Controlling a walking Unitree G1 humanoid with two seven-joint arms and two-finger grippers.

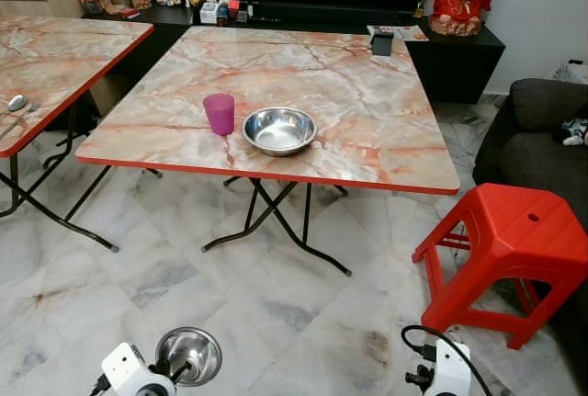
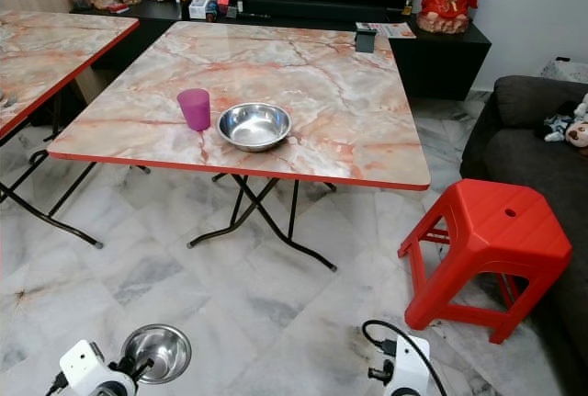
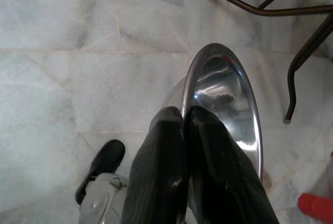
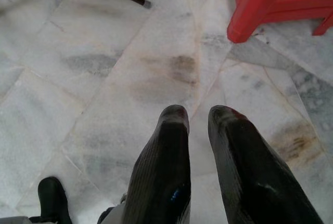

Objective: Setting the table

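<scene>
Two bowls | held bowl (image 1: 188, 355) half-hidden by left gripper (image 3: 186, 117)

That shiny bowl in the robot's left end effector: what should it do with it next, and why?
Probably step closer and lift the held bowl toward the table. The left end effector is pinched on its rim, over the floor, short of the table's edge, where a purple cup and another steel bowl already sit.
</scene>
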